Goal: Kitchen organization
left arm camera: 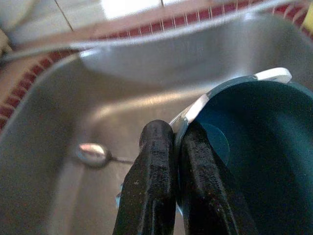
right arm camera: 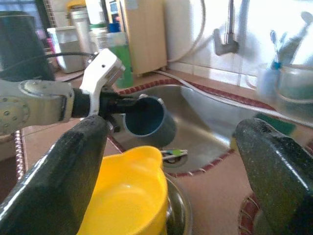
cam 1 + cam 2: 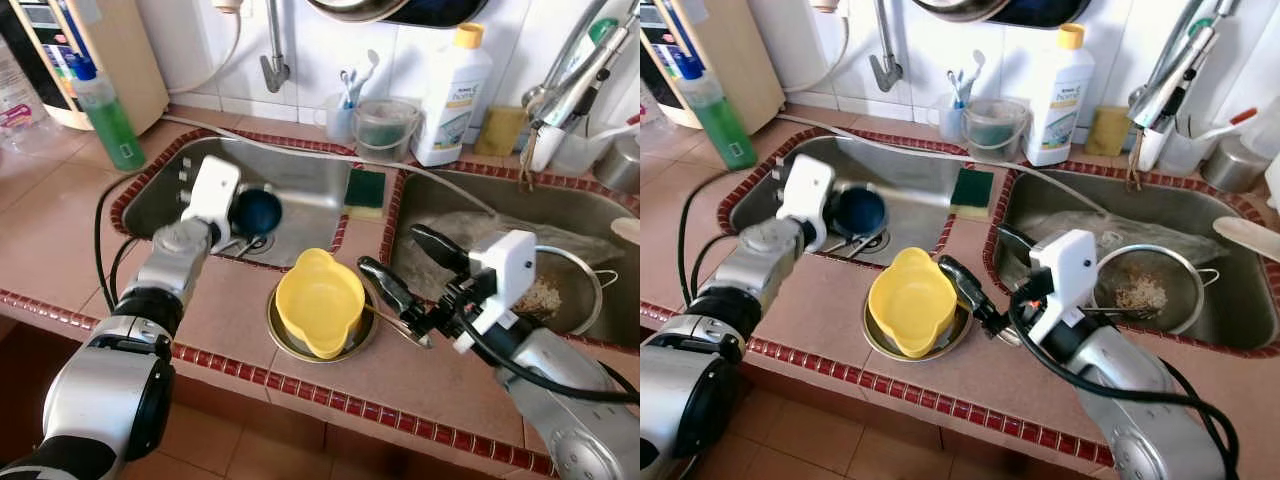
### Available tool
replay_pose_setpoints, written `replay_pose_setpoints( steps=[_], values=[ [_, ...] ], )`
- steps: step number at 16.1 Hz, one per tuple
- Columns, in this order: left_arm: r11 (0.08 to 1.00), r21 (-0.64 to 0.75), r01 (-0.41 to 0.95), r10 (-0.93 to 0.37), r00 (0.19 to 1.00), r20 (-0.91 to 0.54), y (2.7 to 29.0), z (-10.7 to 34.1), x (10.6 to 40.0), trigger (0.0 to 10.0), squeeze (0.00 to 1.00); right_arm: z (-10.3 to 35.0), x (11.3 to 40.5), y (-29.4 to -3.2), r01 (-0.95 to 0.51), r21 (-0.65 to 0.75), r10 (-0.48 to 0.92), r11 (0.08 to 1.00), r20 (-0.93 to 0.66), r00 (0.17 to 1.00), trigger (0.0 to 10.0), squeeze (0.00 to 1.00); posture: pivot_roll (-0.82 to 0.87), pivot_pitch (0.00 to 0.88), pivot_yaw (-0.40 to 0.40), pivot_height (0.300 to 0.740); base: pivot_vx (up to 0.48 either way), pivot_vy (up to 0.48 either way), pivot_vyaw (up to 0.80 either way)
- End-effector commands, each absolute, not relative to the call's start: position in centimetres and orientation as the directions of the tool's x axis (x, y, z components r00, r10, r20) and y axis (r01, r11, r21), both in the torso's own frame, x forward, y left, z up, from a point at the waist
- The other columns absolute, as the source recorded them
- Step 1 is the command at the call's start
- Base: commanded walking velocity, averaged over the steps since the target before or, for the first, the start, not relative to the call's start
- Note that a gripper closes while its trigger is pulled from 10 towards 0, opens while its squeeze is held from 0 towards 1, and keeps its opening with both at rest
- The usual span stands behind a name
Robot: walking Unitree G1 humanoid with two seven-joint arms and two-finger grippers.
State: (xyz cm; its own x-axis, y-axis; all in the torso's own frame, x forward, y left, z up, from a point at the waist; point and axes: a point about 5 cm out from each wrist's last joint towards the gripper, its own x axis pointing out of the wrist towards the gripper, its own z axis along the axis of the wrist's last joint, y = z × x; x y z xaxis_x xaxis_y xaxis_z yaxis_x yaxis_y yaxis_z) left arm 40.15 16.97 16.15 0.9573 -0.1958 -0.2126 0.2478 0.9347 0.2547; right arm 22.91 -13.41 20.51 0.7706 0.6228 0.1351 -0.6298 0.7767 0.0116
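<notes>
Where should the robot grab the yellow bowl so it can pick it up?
Probably by the rim. The yellow bowl sits open side up in a metal dish on the counter, with thin walls. The open right gripper is beside it; coming from that side, one finger could slip inside the rim and one outside.

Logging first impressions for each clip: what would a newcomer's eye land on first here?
Probably the yellow bowl, sitting in a metal dish on the tiled counter between the two sinks. Next, the left pincer, shut on the rim of a dark blue cup over the left sink. The right pincer is open just right of the bowl.
</notes>
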Motion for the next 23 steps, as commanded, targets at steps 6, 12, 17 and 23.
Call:
replay_pose_setpoints(
  steps=[6, 12, 17, 23],
  values=[
    [0.938, 0.252, 0.239, -0.169, 0.948, -0.270, 17.1, 15.3, 40.1, 10.0, 0.00, 20.8, 21.6, -13.5, -0.600, 0.030, 0.592, 0.800, 0.126, 0.796, 10.0, 0.00, -0.27, 0.194, 0.125, 0.740, 0.000, 0.000, 0.00],
    [0.937, 0.246, 0.249, -0.172, 0.940, -0.296, 17.2, 15.1, 40.1, 10.0, 1.00, 20.7, 21.6, -13.4, -0.596, 0.039, 0.587, 0.802, 0.127, 0.799, 10.0, 0.00, -0.26, 0.187, 0.135, 0.740, 0.000, 0.000, 0.00],
    [0.938, 0.243, 0.248, -0.172, 0.940, -0.296, 17.5, 15.2, 40.1, 10.0, 1.00, 20.7, 21.7, -13.2, -0.602, 0.039, 0.594, 0.797, 0.129, 0.794, 10.0, 0.00, -0.25, 0.179, 0.136, 0.740, 0.000, 0.000, 0.00],
    [0.937, 0.247, 0.246, -0.172, 0.943, -0.285, 18.1, 15.8, 40.2, 10.0, 1.00, 20.7, 22.1, -12.9, -0.611, 0.039, 0.601, 0.790, 0.145, 0.786, 10.0, 0.00, -0.23, 0.149, 0.136, 0.740, 0.000, 0.000, 0.00]
  ],
)
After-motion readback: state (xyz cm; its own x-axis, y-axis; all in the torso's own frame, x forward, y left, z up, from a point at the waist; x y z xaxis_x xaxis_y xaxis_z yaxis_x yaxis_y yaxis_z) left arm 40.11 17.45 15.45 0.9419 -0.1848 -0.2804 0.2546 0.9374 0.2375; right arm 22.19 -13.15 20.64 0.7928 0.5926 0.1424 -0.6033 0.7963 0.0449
